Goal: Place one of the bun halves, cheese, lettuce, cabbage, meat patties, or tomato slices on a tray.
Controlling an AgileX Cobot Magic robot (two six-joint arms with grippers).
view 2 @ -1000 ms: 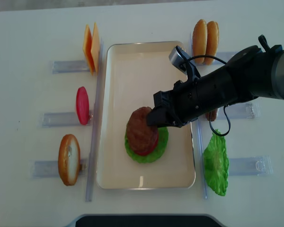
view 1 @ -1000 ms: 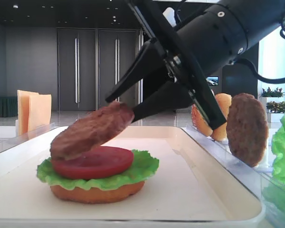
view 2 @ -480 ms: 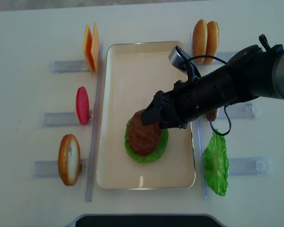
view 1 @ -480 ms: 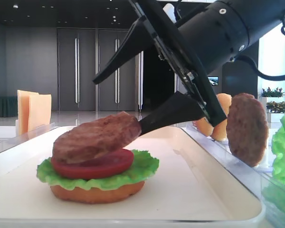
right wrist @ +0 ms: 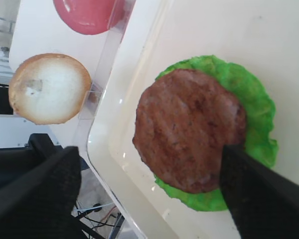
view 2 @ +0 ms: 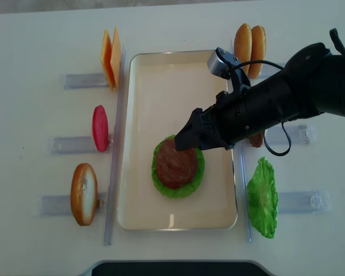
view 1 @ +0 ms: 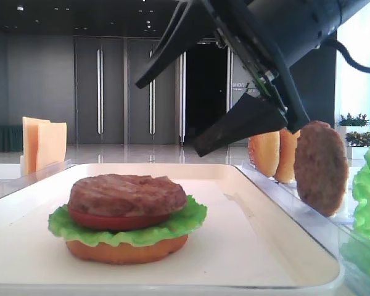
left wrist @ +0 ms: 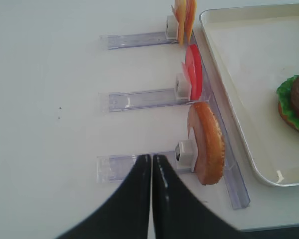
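Observation:
A brown meat patty [view 1: 126, 194] lies flat on top of a stack: tomato slice [view 1: 114, 222], lettuce [view 1: 188, 216] and bun half [view 1: 123, 250]. The stack sits on the cream tray [view 2: 172, 86]. My right gripper [view 1: 168, 117] hangs open above the patty's right side and touches nothing. In the right wrist view the patty [right wrist: 189, 129] shows between the spread fingers [right wrist: 254, 194], with green lettuce [right wrist: 254, 94] around it. Off the tray's left side, my left gripper [left wrist: 152, 158] is shut and empty over the table beside a clear rack.
Clear racks flank the tray. On the left stand cheese [view 2: 110, 57], a tomato slice [view 2: 100, 127] and a bun half [view 2: 83, 192]. On the right stand two bun halves [view 2: 250, 43], a second patty [view 1: 320, 166] and a lettuce leaf [view 2: 263, 198].
My right gripper opened and let go of the patty, which dropped from a tilt to lie flat on the tomato. The gripper then lifted up and to the right.

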